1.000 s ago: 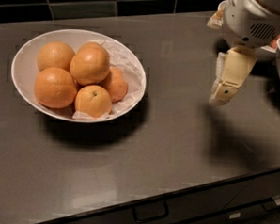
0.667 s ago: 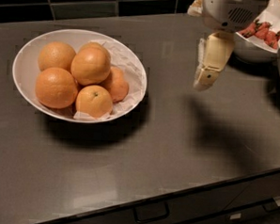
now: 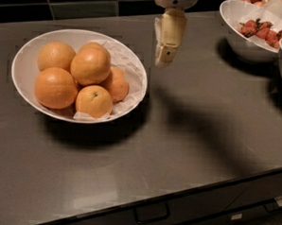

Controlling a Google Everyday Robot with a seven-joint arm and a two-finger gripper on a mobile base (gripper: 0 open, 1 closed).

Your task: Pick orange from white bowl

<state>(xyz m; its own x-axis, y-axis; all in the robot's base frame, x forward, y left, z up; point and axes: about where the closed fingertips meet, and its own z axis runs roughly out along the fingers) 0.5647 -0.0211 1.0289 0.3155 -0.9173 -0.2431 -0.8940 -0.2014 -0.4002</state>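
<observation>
The gripper (image 3: 163, 59) hangs in the air over the dark counter (image 3: 192, 136), near the top middle of the view. It points down and does not touch anything. It is open, though it shows side-on.

The white bowl (image 3: 21, 65) sits on the counter at about 8 o'clock from the gripper, near it but apart. It is wide and flat, and it has crinkly white paper (image 3: 129, 69) inside. Five oranges are piled in it.

The orange (image 3: 90, 66) is the big, smooth one with a pale shine. It sits on top of the pile, in the middle of the bowl. From the gripper it lies at about 9 o'clock, a bit lower, with the bowl's rim between them.

A big orange (image 3: 55, 87) is at 8 o'clock from it, touching it. The small orange (image 3: 94, 101) with a dark dimple sits at 6 o'clock, at the front of the bowl.

Another bowl (image 3: 239, 41) — a deeper one with red berries (image 3: 264, 30) — is at 3 o'clock from the gripper, well apart. The gripper's dark shadow (image 3: 197, 122) falls on the counter at about 5 o'clock.
</observation>
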